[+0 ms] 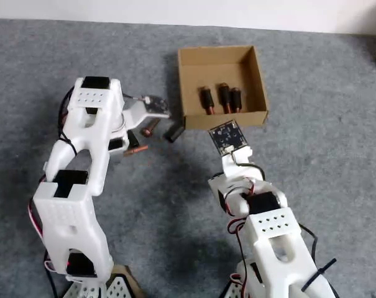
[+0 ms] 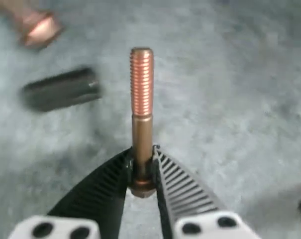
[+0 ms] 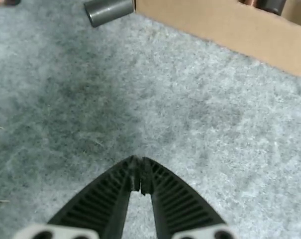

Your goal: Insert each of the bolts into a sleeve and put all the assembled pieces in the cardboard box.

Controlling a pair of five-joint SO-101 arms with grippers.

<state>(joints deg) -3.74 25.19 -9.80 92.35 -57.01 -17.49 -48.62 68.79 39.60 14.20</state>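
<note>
Copper bolt (image 2: 141,99) clamped by its head in the left gripper (image 2: 142,158), a dark sleeve (image 2: 60,89) on the carpet (image 1: 169,205) nearby. Three assembled pieces (image 1: 222,98) sit in the cardboard box (image 1: 225,118); the right gripper (image 3: 140,167) hangs before it, pinched closed, empty.

We record the carpet (image 1: 175,205) as mottled grey, flecked lighter and darker. The cardboard box (image 1: 225,118) we list as plain tan-brown. The assembled pieces (image 1: 224,97) inside it are black with copper ends.

The bolt (image 2: 141,99) in the left gripper (image 2: 143,154) is copper-orange, its thread brighter than its duller shank. A second bolt (image 2: 38,27) is the same copper. The sleeve (image 2: 60,89) is dark grey.

That gripper's fingers (image 2: 182,189) are black with fine ribbing, and the right gripper (image 3: 140,174) matches. We enter the left arm (image 1: 82,155) and right arm (image 1: 275,236) as white with black motors. Their wires (image 1: 236,225) are red and black.
</note>
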